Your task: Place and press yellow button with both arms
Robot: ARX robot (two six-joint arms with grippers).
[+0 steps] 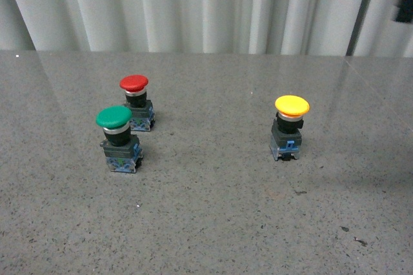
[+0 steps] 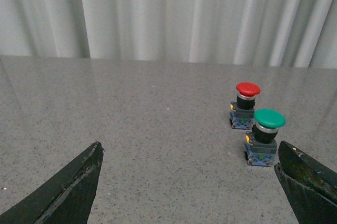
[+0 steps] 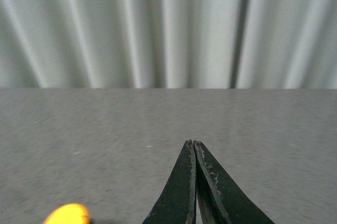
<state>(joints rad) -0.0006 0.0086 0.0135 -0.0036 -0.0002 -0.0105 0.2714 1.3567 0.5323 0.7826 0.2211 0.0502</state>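
Note:
The yellow button point(image 1: 292, 105) stands upright on the grey table, right of centre in the front view, on its dark base with blue clips. Only a dark bit of an arm shows in the front view, at the top right edge. In the right wrist view the yellow cap point(image 3: 67, 215) peeks in at the picture's edge, beside and apart from my right gripper point(image 3: 193, 144), which is shut and empty with its tips pressed together. My left gripper point(image 2: 189, 150) is open wide and empty, above bare table; the yellow button does not show in its view.
A green-capped button point(image 1: 115, 118) and a red-capped button point(image 1: 134, 83) stand close together on the left of the table point(image 1: 213, 217). Both show in the left wrist view, the green point(image 2: 269, 118) near one finger point(image 2: 308, 182), the red point(image 2: 248, 89) behind. White curtain point(image 1: 193, 4) behind.

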